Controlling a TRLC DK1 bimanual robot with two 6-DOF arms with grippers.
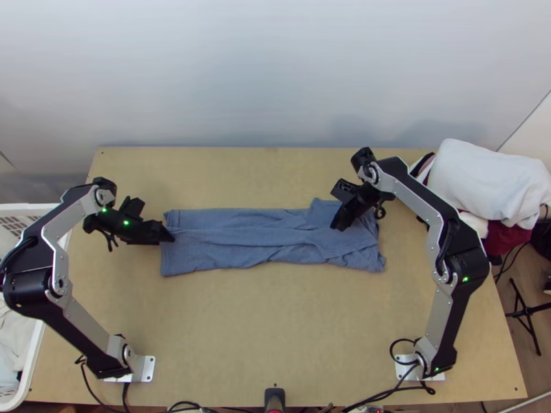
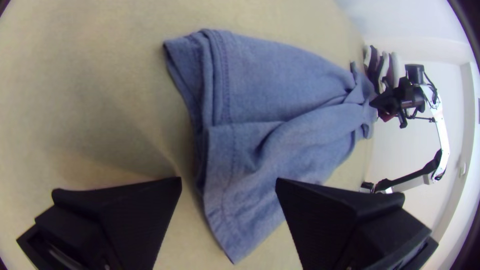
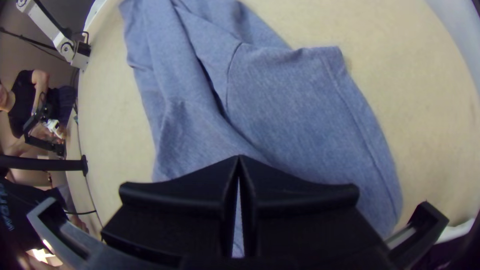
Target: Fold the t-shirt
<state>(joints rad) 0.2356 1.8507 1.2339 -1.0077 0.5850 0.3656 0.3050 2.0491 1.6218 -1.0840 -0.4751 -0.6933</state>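
Left arm (image 1: 60,265), seven o'clock: silver-grey links, black joints, two green lights, white base plate (image 1: 147,369). Right arm (image 1: 438,313), five o'clock: matching finish, small round screws, looped black cable (image 1: 391,350). My left claw (image 1: 171,237), my right claw (image 1: 336,226): black, wide, angular.

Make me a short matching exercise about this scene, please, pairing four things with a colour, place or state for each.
1. Left gripper
2. T-shirt
3. Right gripper
4. Basket

A. White, at the left side of the table in the top view
B. Fingertips together
C. Fingers apart
D. Blue, laid in a long strip

Pairs: 1-C, 2-D, 3-B, 4-A
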